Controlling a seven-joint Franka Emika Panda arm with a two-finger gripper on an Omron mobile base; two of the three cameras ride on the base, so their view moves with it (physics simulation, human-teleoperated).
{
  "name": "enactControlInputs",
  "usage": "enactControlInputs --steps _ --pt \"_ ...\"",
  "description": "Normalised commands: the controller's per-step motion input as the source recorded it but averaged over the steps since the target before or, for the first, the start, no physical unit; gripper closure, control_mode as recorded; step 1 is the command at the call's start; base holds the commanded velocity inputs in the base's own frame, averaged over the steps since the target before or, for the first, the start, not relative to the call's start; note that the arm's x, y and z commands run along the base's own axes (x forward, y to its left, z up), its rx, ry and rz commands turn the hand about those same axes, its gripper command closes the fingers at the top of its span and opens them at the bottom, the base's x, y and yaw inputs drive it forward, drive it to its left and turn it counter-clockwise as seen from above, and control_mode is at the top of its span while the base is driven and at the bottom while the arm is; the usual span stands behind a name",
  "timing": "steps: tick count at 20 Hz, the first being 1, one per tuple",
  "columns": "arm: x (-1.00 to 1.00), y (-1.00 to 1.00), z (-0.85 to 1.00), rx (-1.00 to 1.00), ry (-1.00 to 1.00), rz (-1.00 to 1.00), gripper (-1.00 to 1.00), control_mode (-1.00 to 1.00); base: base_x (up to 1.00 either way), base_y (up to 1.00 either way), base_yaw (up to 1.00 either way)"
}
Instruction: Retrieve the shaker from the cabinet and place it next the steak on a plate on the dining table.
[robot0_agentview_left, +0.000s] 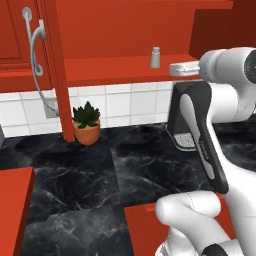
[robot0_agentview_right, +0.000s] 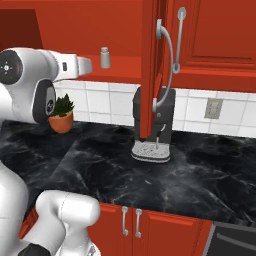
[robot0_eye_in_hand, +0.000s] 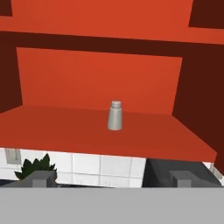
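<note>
The small grey shaker (robot0_eye_in_hand: 115, 116) stands upright on the floor of the open red cabinet (robot0_eye_in_hand: 65, 127), near the middle of the shelf. It also appears on the shelf in both base views (robot0_agentview_left: 155, 57) (robot0_agentview_right: 105, 58). My gripper (robot0_eye_in_hand: 113, 179) is open, level with the shelf's front edge and still short of the shaker, with nothing between its fingertips (robot0_eye_in_hand: 41, 177). The hand (robot0_agentview_left: 181, 69) sits just right of the shaker in the left base view. The cabinet door (robot0_agentview_right: 150, 70) is swung open, edge-on, with its curved silver handle (robot0_agentview_right: 168, 55). The steak, plate and dining table are out of view.
Below the cabinet lies a black marble counter (robot0_agentview_left: 100, 170) with a white tiled backsplash (robot0_agentview_left: 125, 102). A potted plant (robot0_agentview_left: 87, 122) stands at the back left and a dark coffee machine (robot0_agentview_right: 152, 125) under the open door. The other cabinet door (robot0_agentview_left: 55, 75) juts out on the left.
</note>
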Motion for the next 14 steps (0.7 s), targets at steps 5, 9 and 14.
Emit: enactControlInputs --steps 5,9,14 --pt "0.4 0.0 0.0 0.0 -0.01 0.0 -1.0 -1.0 0.0 0.0 0.0" --pt "0.41 -0.01 0.0 0.0 0.0 0.0 -1.0 -1.0 0.0 0.0 0.0" --pt "0.38 -0.03 0.0 0.0 0.0 0.0 -1.0 -1.0 0.0 0.0 0.0"
